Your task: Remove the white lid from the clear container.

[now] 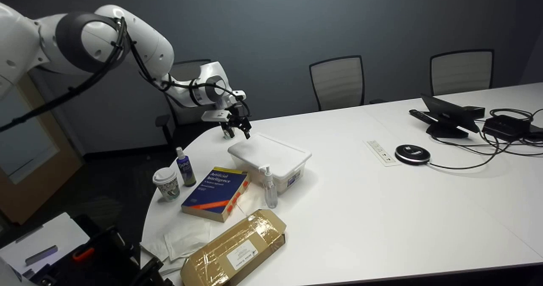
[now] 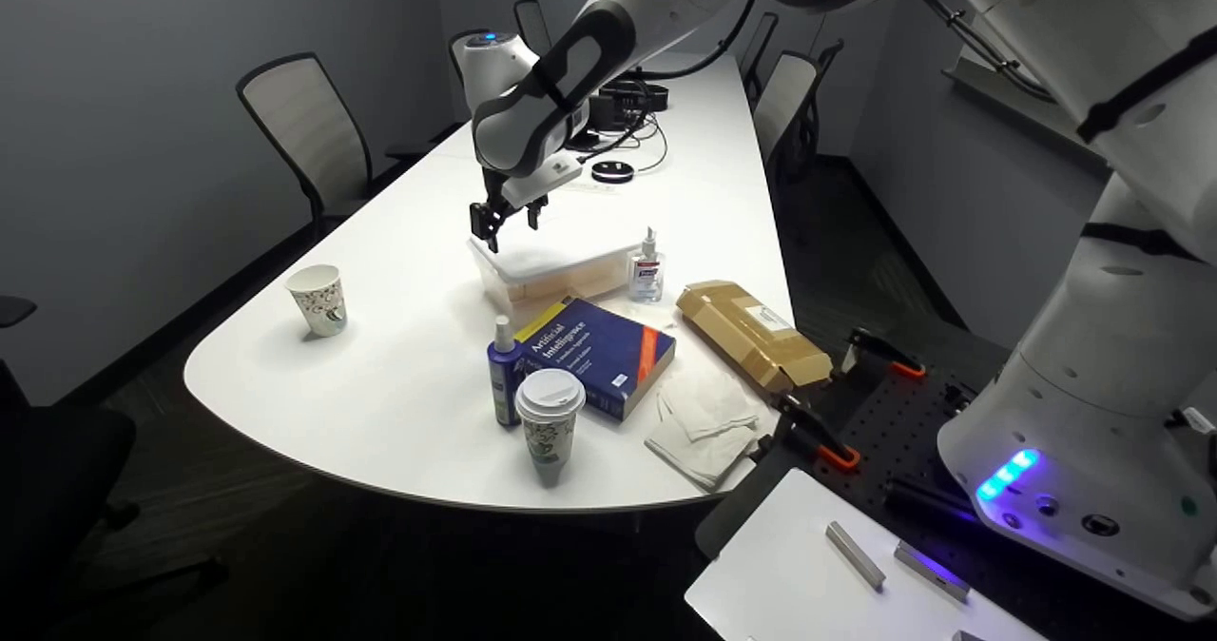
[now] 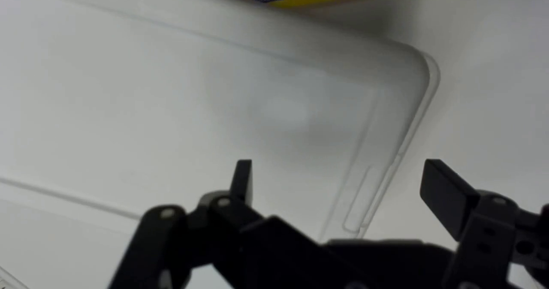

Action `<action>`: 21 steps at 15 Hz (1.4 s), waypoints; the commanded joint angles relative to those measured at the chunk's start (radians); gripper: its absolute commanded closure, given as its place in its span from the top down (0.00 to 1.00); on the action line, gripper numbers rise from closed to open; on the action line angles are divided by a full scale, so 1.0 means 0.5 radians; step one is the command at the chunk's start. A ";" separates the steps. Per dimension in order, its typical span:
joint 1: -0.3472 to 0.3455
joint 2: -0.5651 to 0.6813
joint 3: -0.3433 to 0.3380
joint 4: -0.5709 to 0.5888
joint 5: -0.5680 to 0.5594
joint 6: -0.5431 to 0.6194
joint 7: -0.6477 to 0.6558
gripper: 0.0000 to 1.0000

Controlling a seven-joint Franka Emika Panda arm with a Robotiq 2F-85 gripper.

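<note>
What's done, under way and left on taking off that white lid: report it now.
Done: the open hand hangs at one end of the white lid.
Under way: apparently lining up a grip; in the wrist view its jaws flank the lid's end edge, holding nothing.
Left: gripping and lifting; the lid sits on the clear container in both exterior views.

Office meeting room — table, chairs.

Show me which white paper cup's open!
The white patterned paper cup standing alone; the other cup, beside the blue plastic spray bottle, wears a round white lid.
</note>
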 commanded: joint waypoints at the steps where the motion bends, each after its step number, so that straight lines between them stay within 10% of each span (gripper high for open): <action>1: -0.021 0.160 0.000 0.223 0.070 -0.106 -0.129 1.00; 21: 0.034 0.394 -0.102 0.520 0.095 -0.390 0.089 1.00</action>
